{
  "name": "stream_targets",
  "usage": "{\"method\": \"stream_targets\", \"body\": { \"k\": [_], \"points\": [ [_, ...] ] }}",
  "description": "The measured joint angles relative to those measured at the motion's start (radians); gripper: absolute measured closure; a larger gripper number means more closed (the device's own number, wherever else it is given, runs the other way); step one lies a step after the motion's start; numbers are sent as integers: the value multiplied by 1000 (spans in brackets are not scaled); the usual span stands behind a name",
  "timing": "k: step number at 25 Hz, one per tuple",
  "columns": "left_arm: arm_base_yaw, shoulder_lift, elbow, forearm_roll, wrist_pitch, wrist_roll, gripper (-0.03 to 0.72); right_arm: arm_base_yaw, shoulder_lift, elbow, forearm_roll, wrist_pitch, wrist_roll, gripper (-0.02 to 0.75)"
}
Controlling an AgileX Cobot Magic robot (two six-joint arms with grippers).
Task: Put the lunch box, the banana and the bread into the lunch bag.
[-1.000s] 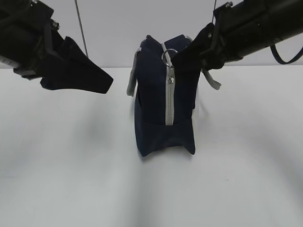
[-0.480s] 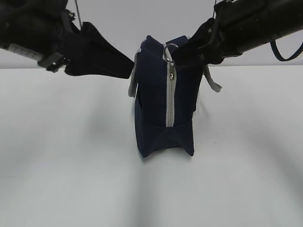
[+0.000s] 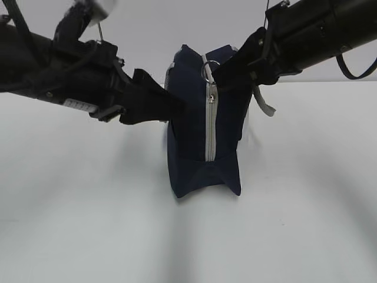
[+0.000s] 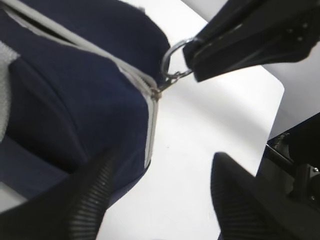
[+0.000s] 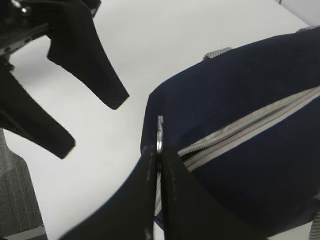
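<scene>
We are at the unzipping step: our right gripper [image 5: 159,165] is closed on the ring pull [image 4: 172,60] at 12 o'clock of the upright lunch bag [image 3: 203,130] mid-table, while our left gripper [image 3: 171,103], open and empty, should next brace its 9 o'clock side.

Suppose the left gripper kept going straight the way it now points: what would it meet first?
Probably the lunch bag. The left gripper, fingers open, points at the bag's upper side near the zipped end; depth is unclear, so it may already touch.
</scene>
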Motion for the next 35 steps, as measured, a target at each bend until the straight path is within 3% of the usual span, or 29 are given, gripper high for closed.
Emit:
{"method": "stream_targets", "body": {
  "k": [6,16,27,31,35],
  "points": [
    [0,57,16,-118,-22,135,252,0,0,0,0,22,2,754],
    [0,148,16,-176,-46,266,252,0,0,0,0,54,8,754],
    [1,163,16,-220,-95,310,267,0,0,0,-2,56,12,754],
    [1,176,16,-227,-94,313,376,0,0,0,-2,56,12,754],
    [1,176,16,-231,-68,313,622,0,0,0,-3,56,12,754]
  ]
}}
